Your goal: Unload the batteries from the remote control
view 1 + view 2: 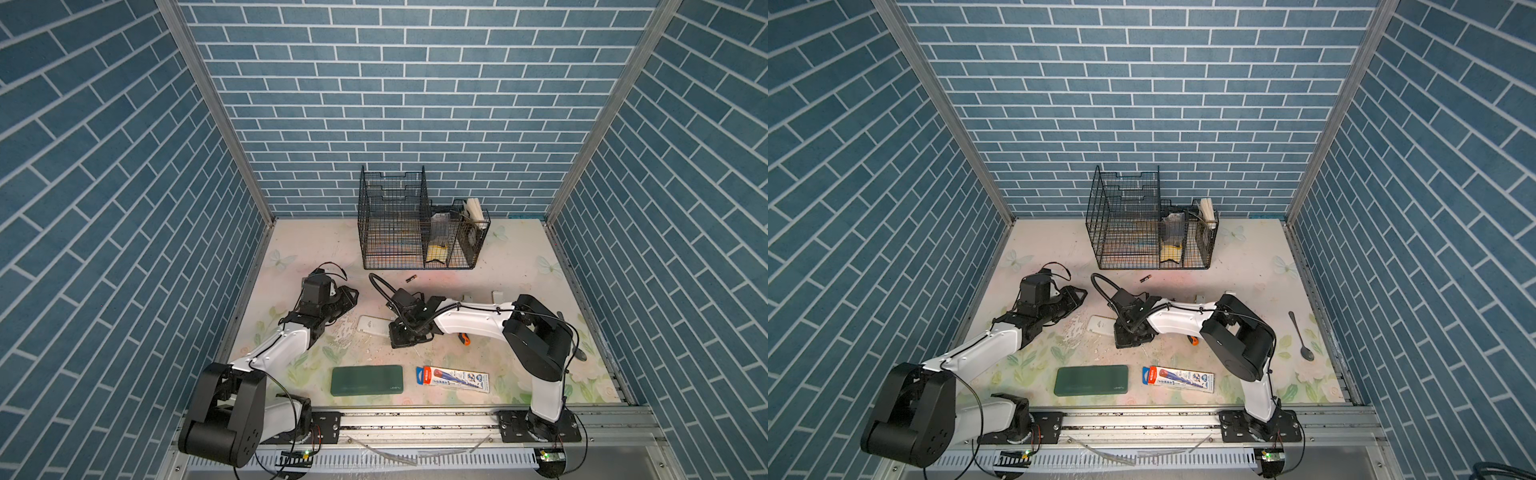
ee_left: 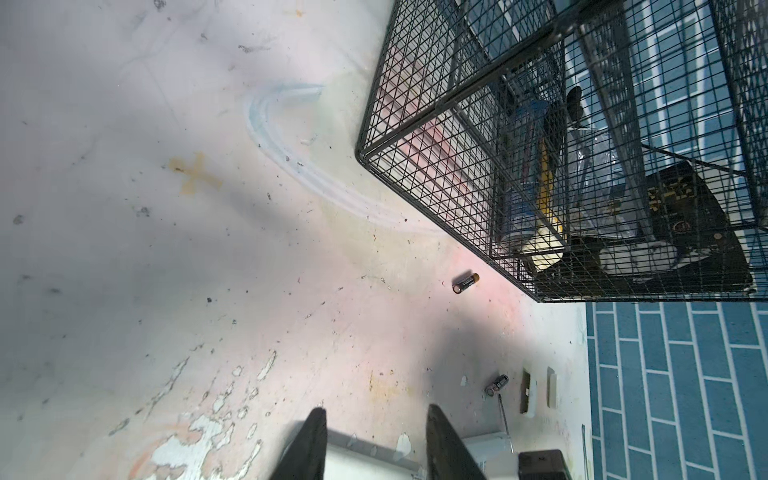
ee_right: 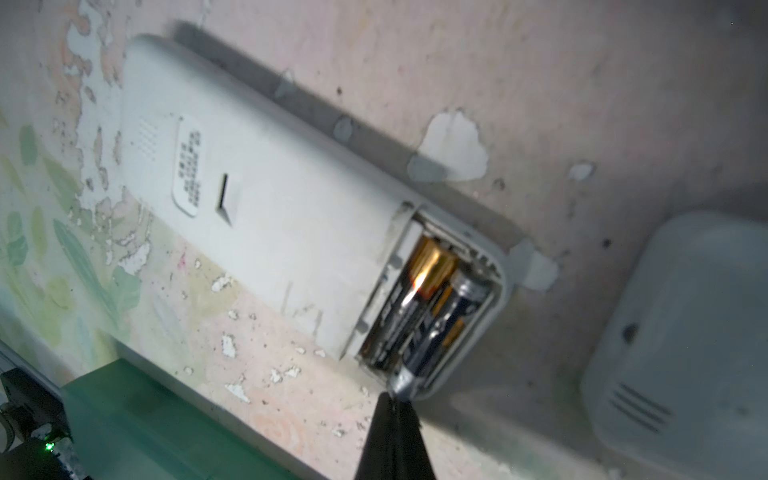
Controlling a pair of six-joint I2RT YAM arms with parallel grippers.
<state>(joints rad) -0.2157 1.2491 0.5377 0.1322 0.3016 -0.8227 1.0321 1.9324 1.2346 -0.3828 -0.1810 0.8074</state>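
Note:
The white remote control [image 3: 270, 208] lies back up, and both top views show it between the arms [image 1: 372, 325] [image 1: 1100, 324]. Its compartment is open with two batteries inside: one lies flat [image 3: 419, 286], and one is tilted with its near end raised [image 3: 446, 328]. My right gripper [image 3: 392, 401] [image 1: 401, 334] is shut, its tips touching that raised end. Two more batteries lie loose on the table, one by the basket [image 2: 465, 282] [image 1: 411, 279] and one farther right [image 2: 496, 384]. My left gripper [image 2: 375, 411] [image 1: 353, 296] is part open in the air, clear of the remote.
A black wire basket [image 1: 415, 224] stands at the back. A green case [image 1: 367, 379] and a printed box [image 1: 453, 378] lie near the front. An orange-handled screwdriver [image 1: 465, 340] sits under the right arm, a spoon [image 1: 1302, 336] at right. Two white covers [image 2: 528, 390] and another white device [image 3: 685, 332] lie nearby.

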